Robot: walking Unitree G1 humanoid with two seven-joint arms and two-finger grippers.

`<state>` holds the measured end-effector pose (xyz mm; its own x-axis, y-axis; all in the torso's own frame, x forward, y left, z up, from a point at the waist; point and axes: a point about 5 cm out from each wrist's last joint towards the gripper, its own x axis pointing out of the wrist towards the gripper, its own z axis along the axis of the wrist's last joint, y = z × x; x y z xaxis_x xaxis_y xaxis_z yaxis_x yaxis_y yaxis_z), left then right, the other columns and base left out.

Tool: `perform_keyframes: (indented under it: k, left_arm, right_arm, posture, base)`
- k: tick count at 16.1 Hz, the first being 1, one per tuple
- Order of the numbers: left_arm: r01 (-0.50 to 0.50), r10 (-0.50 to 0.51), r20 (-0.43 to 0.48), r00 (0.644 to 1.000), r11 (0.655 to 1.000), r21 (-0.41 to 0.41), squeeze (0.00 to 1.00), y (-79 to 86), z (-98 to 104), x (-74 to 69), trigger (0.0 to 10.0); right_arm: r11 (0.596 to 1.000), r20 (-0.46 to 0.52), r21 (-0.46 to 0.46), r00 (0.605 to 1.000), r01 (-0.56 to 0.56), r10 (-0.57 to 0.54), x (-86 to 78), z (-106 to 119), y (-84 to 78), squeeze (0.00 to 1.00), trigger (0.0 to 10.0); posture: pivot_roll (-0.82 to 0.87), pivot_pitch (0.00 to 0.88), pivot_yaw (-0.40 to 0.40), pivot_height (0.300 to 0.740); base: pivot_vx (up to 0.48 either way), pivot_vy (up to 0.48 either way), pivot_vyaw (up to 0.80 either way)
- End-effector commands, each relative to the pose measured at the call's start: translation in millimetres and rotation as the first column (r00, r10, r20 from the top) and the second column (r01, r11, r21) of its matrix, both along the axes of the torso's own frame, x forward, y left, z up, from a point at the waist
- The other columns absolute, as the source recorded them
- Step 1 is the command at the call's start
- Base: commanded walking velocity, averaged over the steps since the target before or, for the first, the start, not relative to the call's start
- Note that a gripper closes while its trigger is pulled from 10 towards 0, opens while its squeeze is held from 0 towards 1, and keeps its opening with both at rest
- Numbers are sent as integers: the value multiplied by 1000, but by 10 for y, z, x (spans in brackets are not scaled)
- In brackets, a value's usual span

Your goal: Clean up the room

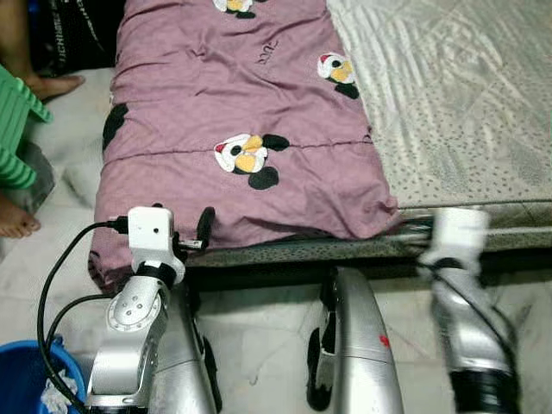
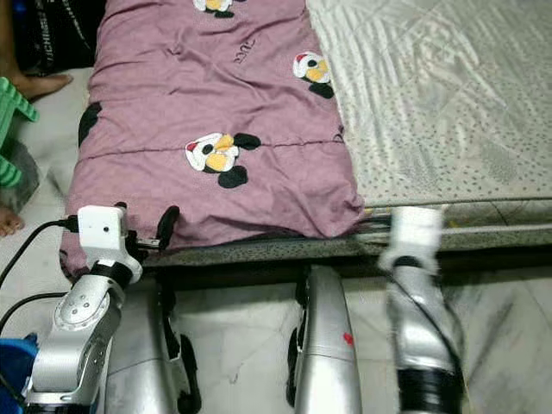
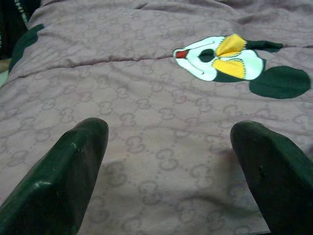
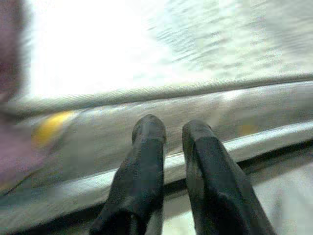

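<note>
Quilt (image 1: pixel 241 129) in dusty mauve, printed with cartoon mouse faces, lies spread along one side of the bed (image 1: pixel 448 103), its long axis running away from the robot toward the head of the bed, its near edge bunched and drooping slightly over the bed's front rail. I count one quilt and at least four mouse prints in full or part on it.

Just short of that near edge, at the quilt's corner furthest from the bare mattress, sits the left claw (image 3: pixel 168 161), fingers spread wide apart and holding nothing, pointed straight along the quilt's length with the fabric directly ahead of and under the tips. The right claw (image 4: pixel 168 147) hangs at the bed's front rail, off the quilt's other near corner and facing pale mattress rather than mauve cloth; its two fingers are drawn nearly together around nothing, and the picture is blurred. The left arm is therefore the nearer one, so a pinch on the hem would likely fall to it.

Further from the quilt, a green plastic stool (image 1: pixel 15 129) and a person's bare feet (image 1: pixel 17 220) stand on the floor beyond its far side, and a blue bucket (image 1: pixel 30 375) sits by the left arm.
</note>
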<state>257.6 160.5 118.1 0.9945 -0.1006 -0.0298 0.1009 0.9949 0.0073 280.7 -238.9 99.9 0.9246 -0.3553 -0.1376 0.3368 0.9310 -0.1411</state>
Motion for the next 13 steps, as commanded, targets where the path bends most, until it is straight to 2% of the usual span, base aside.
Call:
perform_keyframes:
  k: [1, 4, 5, 8, 10, 11, 13]
  left_arm:
    - [-4, 4, -29, 1000, 1000, 0, 0, 18, -67, -40, 10000]
    - [-6, 6, -33, 999, 1000, -2, 0, 2, -77, -52, 10000]
    - [-17, 16, -31, 999, 1000, -4, 0, 13, -75, -58, 10000]
    - [-33, 33, -21, 999, 999, -20, 0, 35, -73, -101, 10000]
    - [-34, 34, -20, 999, 999, -28, 0, 33, -81, -118, 10000]
    - [-28, 27, -20, 999, 999, -36, 0, 11, -90, -113, 10000]
    - [-11, 10, -14, 1000, 999, -43, 0, -41, -86, -59, 10000]
  right_arm:
    - [1000, 36, -27, 999, 14, -13, -24, 50, -12, 1000, 10000]
    - [999, 117, -51, 993, 15, -9, 35, 210, 17, 1000, 10000]
    - [999, 185, 11, 982, -42, 39, 65, 308, 107, 1000, 10000]
    - [987, 268, 94, 958, -131, 102, 22, 403, 265, 1000, 10000]
    - [981, 273, 117, 955, -155, 119, 2, 397, 324, 1000, 10000]
    - [970, 294, 147, 945, -195, 145, -15, 412, 403, 1000, 10000]
    - [960, 323, 163, 932, -226, 164, -25, 447, 458, 1000, 10000]
  posture:
    - [-1, 205, -12, 521]
    - [1, 200, -14, 521]
    - [2, 192, -13, 521]
    - [-5, 156, -1, 521]
    - [-10, 143, 5, 521]
    - [-16, 132, 10, 521]
    - [-28, 109, 18, 521]
  base:
    - [0, 0, 0]
    - [0, 0, 0]
    - [0, 0, 0]
    - [0, 0, 0]
    - [0, 0, 0]
    - [0, 0, 0]
    - [0, 0, 0]
